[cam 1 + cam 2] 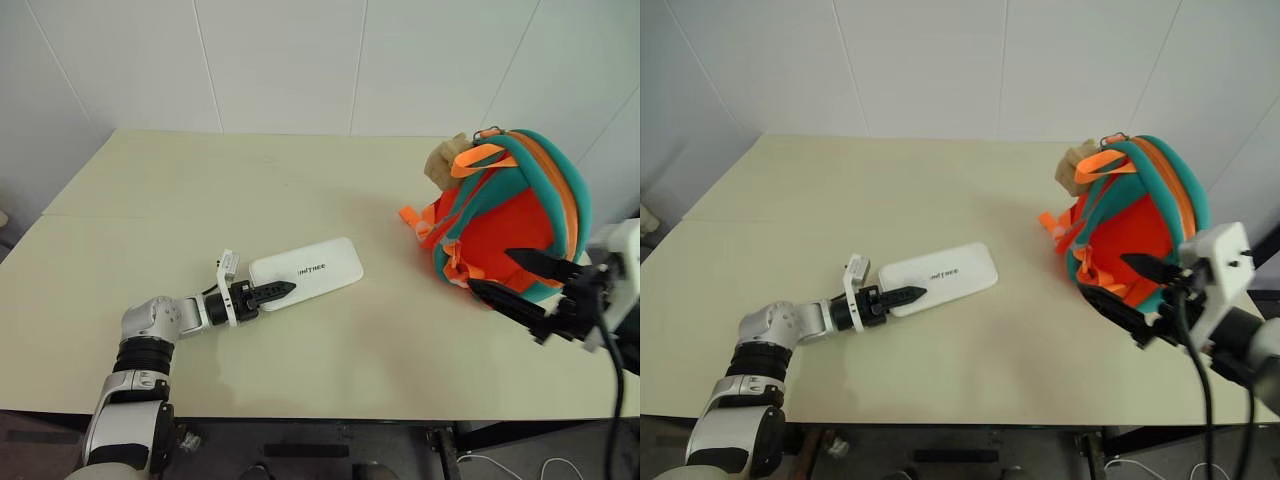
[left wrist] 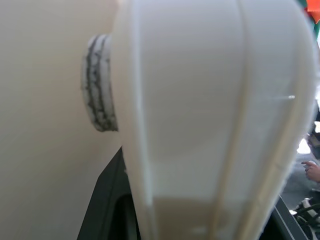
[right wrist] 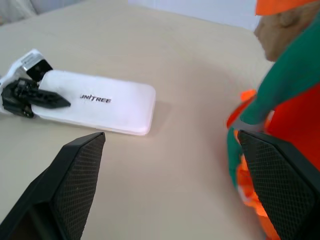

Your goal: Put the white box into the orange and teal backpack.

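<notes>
So the white box [image 1: 307,271] is held a little above the cream table [image 1: 300,180] a bit left of the frame's centre in the head views, angled so its far end points up and right. The left gripper [image 1: 270,294] comes in from the lower left and is clamped on the box's near short end, one black finger lying over the top face and the other apparently tucked under the edge, so the jaws are only partly closed with the box between them. The orange and teal backpack [image 1: 505,215] stands upright at the right of the frame, near the table's right edge, with a tan plush charm [image 1: 445,160] at its upper left. The right gripper [image 1: 520,280] hangs at the lower right, just in front of the backpack's lower side, jaws spread wide and holding nothing. Between box and backpack there's a bare stretch of tabletop, and the whole back half of the table is open too.
</notes>
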Available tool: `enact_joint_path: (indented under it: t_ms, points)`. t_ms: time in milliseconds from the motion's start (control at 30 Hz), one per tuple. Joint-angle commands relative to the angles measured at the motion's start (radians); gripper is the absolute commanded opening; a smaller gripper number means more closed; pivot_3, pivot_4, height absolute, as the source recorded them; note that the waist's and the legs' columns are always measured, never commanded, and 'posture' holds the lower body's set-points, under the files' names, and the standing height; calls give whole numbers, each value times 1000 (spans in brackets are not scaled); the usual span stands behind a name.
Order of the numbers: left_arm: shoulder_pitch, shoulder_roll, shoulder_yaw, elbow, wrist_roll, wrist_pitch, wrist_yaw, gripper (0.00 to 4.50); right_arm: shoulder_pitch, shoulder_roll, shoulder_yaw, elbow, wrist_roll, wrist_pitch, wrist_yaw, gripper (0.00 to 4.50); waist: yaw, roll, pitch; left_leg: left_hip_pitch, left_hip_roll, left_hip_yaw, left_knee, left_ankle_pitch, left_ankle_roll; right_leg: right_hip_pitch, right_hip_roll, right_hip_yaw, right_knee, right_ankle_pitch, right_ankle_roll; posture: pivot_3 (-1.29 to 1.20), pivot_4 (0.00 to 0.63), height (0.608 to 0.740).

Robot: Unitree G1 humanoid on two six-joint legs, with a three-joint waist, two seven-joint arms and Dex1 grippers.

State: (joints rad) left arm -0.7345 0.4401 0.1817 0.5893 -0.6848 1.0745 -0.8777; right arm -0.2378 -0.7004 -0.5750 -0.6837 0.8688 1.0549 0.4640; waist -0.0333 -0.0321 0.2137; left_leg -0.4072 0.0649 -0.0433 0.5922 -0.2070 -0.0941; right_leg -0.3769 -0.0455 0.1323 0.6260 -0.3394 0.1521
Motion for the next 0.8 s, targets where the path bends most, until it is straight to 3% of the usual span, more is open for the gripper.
enact_joint_path:
  t_ms: [33, 200, 367, 567, 667, 800]
  points:
    - [28, 8, 14, -71, -5, 35, 25, 1365, -125, 61, 208, 177, -214, -169, -109, 4486, -4, 0, 0, 0, 0, 0, 0, 0, 0, 0, 0, 0, 0, 0, 0, 0, 150, 740]
    - [96, 52, 90, -191, -40, 85, 73, 1365, -340, 115, 398, 473, -468, -358, -198, 4486, -4, 1, 0, -1, 0, 1, -4, 0, 0, -4, 0, 0, 2, -1, -1, 0, 150, 740]
    - [161, 63, 179, -296, -87, 126, 142, 1365, -449, 200, 456, 574, -533, -414, -222, 4486, -11, 1, 0, -14, 2, 1, -4, 5, -8, -22, 1, 0, 13, -5, -3, 0, 150, 740]
    - [232, 39, 241, -407, -140, 161, 218, 1365, -521, 298, 499, 747, -624, -566, -245, 4486, -25, 1, 0, -14, 2, 1, 0, 4, -7, -23, 1, 0, 19, -5, -3, 0, 150, 740]
    - [237, 34, 250, -421, -153, 159, 241, 1365, -547, 327, 488, 831, -645, -684, -225, 3856, -26, 1, 0, -13, 2, 1, 1, 5, -5, -23, 1, 0, 20, -3, -3, 0, 150, 740]
    - [239, 50, 258, -421, -164, 151, 249, 1365, -561, 343, 466, 889, -635, -860, -159, 2480, -27, 1, 0, -13, 1, 1, 1, 6, -4, -22, 1, 0, 20, -1, -1, 0, 150, 740]
